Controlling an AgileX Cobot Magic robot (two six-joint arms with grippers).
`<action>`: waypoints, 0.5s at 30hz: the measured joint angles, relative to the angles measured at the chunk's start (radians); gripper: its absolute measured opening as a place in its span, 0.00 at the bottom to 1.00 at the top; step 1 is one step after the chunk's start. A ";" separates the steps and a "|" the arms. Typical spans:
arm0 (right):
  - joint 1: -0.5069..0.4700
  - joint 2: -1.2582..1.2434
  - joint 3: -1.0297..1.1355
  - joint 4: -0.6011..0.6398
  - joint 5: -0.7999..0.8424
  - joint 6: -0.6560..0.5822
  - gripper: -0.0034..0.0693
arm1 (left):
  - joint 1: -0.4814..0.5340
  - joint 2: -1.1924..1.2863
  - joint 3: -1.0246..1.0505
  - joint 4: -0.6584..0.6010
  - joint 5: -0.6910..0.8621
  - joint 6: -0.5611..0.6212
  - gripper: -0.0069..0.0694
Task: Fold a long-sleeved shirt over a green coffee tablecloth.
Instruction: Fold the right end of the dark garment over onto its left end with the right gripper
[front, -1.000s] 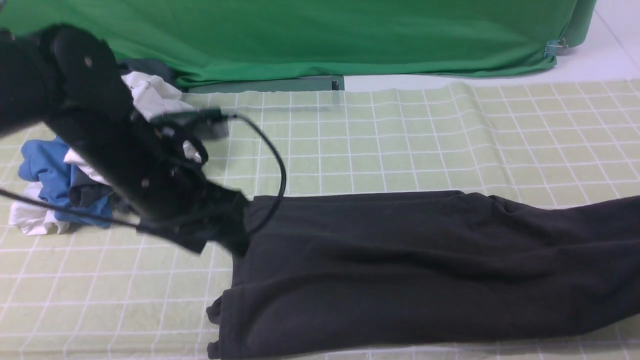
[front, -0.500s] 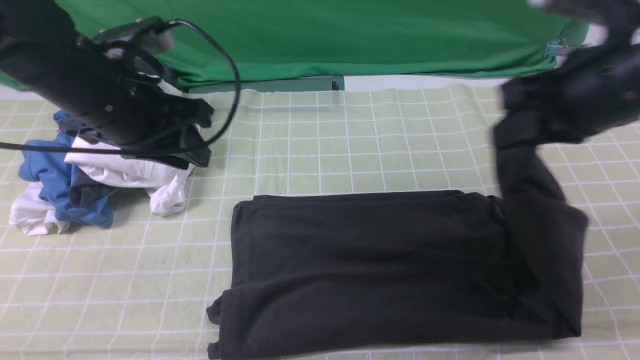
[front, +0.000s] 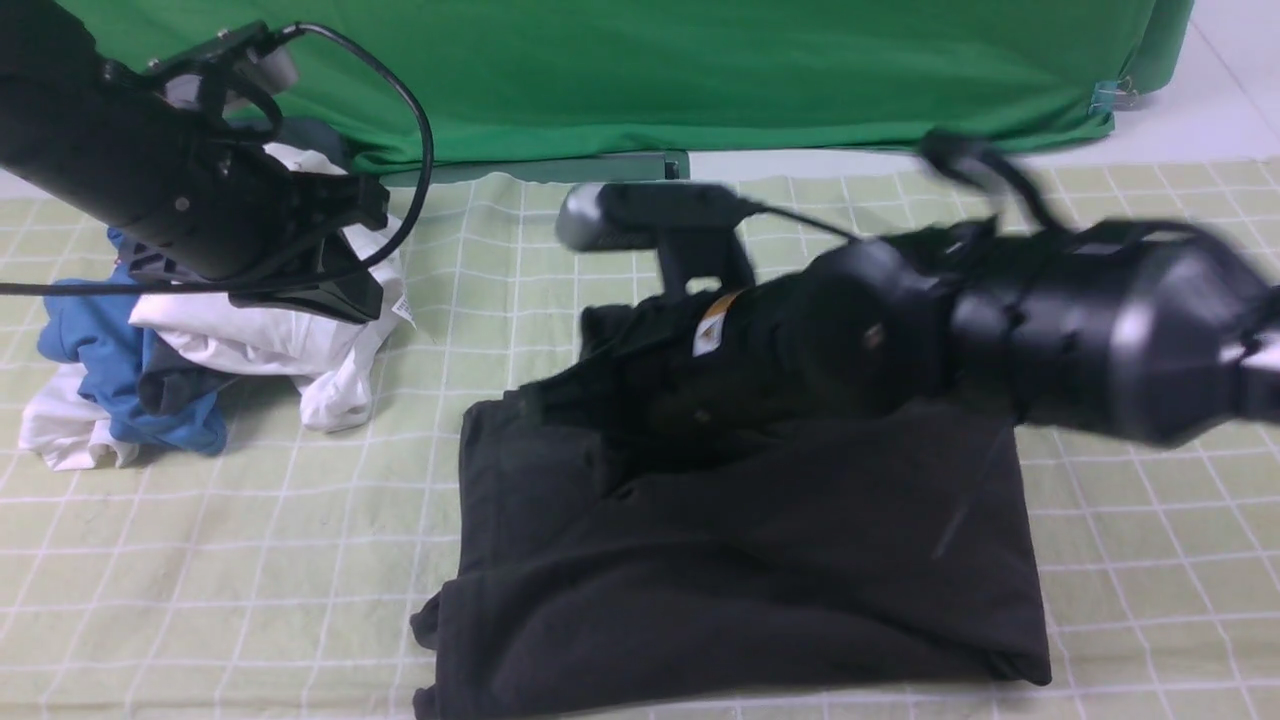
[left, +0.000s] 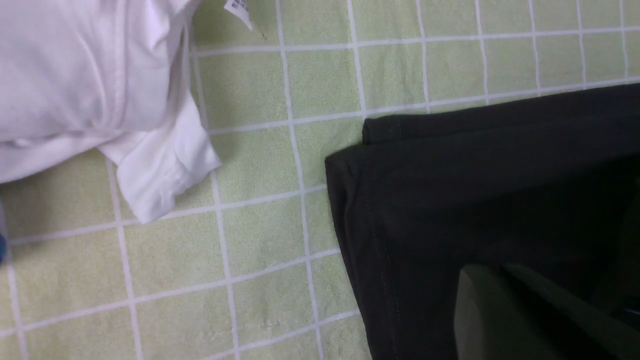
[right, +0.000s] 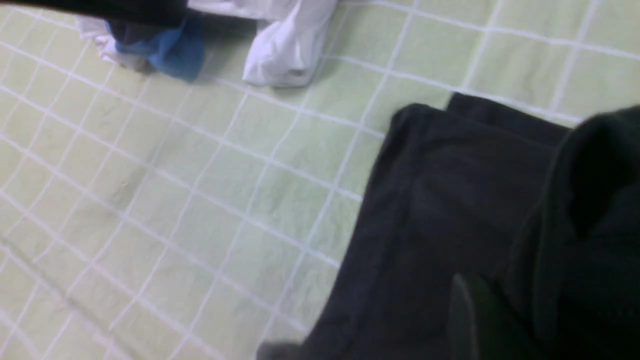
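Observation:
The long-sleeved shirt (front: 760, 560) is black and lies as a folded rectangle on the green coffee tablecloth (front: 250, 560), a pale yellow-green cloth with white grid lines. My right arm reaches across it from the right. The right gripper (front: 560, 400) is low over the shirt's far left corner, and a bunch of black cloth rises beside its finger (right: 457, 300), so it looks shut on the shirt (right: 440, 200). My left gripper (front: 345, 295) hangs shut and empty above the clothes pile, its fingertips (left: 505, 295) together left of the shirt's edge (left: 500, 175).
A pile of garments lies at the left: a white shirt with a label tag (front: 270, 340) on a blue garment (front: 90, 340). A plain deep green backdrop (front: 650, 70) hangs behind, clipped at its right corner (front: 1110, 97). White floor (front: 1180, 130) shows at the back right.
My right arm swept in from the right, carrying the shirt's right part leftward over its body. My left gripper shut and drew back above the pile.

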 joint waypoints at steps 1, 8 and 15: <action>0.015 0.041 0.000 0.001 -0.049 0.000 0.15 | 0.000 0.001 0.000 -0.002 0.000 0.000 0.11; 0.062 0.120 0.000 0.007 -0.104 0.001 0.50 | 0.000 0.009 0.000 -0.005 -0.008 -0.005 0.11; 0.071 0.048 0.000 0.007 0.006 -0.044 0.76 | 0.000 0.010 0.000 -0.002 -0.015 -0.009 0.14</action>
